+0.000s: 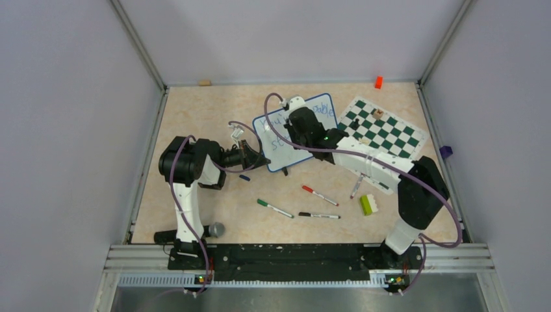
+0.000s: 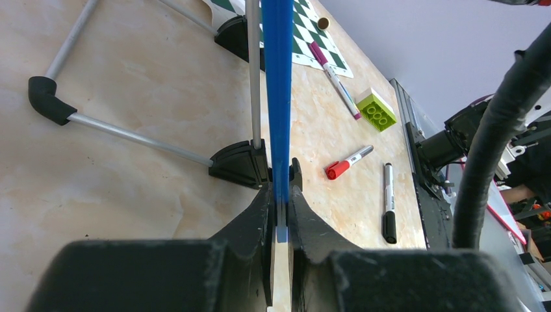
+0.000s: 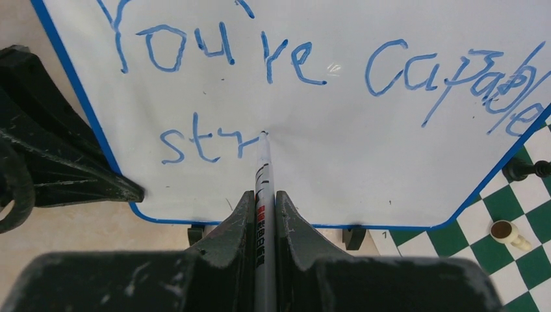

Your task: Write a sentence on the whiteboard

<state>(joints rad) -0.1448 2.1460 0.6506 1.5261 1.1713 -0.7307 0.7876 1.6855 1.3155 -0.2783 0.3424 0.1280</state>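
Note:
The whiteboard (image 1: 276, 148) stands propped on its feet at the table's middle back, its blue frame seen edge-on (image 2: 278, 97) in the left wrist view. My left gripper (image 1: 256, 158) (image 2: 280, 182) is shut on the frame's lower left edge. My right gripper (image 1: 290, 135) (image 3: 263, 201) is shut on a silver marker (image 3: 263, 175), whose tip touches the board (image 3: 364, 162). The sentence (image 3: 295, 62) reads "You're capable" in blue. Below it are the letters "str" (image 3: 195, 144), and the tip sits at the end of the "r".
A green-and-white chess mat (image 1: 383, 127) (image 3: 513, 214) lies right of the board. Green (image 1: 274, 208), red (image 1: 318, 195) and black (image 1: 318, 215) markers, a purple one (image 1: 356, 188), a green brick (image 1: 369, 205) and a blue cap (image 1: 244, 177) lie in front. An orange block (image 1: 378, 82) sits at the back.

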